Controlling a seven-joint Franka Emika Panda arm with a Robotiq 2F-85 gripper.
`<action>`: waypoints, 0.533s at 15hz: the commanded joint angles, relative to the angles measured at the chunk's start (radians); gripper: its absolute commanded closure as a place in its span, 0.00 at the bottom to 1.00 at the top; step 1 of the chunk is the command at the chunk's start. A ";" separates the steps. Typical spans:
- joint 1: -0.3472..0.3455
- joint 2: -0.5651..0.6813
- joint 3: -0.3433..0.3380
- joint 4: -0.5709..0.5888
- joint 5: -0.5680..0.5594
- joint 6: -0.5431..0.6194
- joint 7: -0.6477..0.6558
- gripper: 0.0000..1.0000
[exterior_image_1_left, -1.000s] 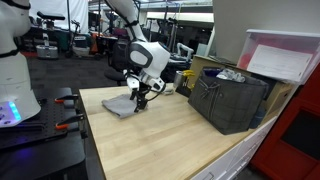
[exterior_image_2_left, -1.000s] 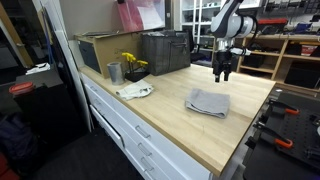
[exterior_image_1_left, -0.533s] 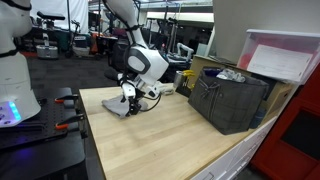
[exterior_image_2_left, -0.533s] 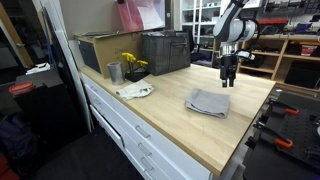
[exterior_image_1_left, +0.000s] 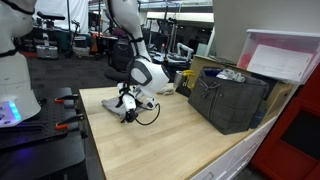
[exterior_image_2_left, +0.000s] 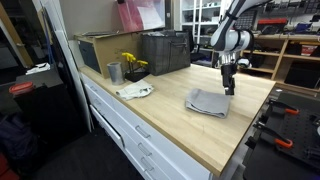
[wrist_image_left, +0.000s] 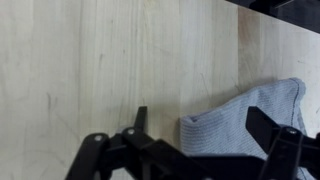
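Observation:
A folded grey cloth (exterior_image_2_left: 207, 102) lies flat on the wooden tabletop (exterior_image_2_left: 170, 115); it also shows in the wrist view (wrist_image_left: 245, 118). My gripper (wrist_image_left: 204, 128) hangs open just above the cloth's edge, low over the table. In the wrist view a rounded corner of the cloth lies between the two dark fingers (wrist_image_left: 140, 118), with nothing gripped. In both exterior views the gripper (exterior_image_2_left: 228, 88) (exterior_image_1_left: 127, 108) points down at the side of the cloth (exterior_image_1_left: 115, 110) nearest the table's end. The arm hides part of the cloth there.
A dark grey fabric bag (exterior_image_2_left: 165, 52) and a cardboard box (exterior_image_2_left: 100, 50) stand at the back of the table. A metal cup (exterior_image_2_left: 115, 72), some yellow and black things and a white rag (exterior_image_2_left: 135, 91) sit near them. A clear bin (exterior_image_1_left: 285, 55) is beside the bag.
The gripper has come down from above the table and shifted toward the cloth's edge. Its jaws stayed open. The cloth has not moved.

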 joint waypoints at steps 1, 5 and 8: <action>-0.014 0.044 0.038 0.061 0.021 -0.054 -0.034 0.00; -0.008 0.052 0.052 0.094 0.017 -0.106 -0.021 0.34; -0.004 0.056 0.050 0.117 0.014 -0.175 -0.006 0.57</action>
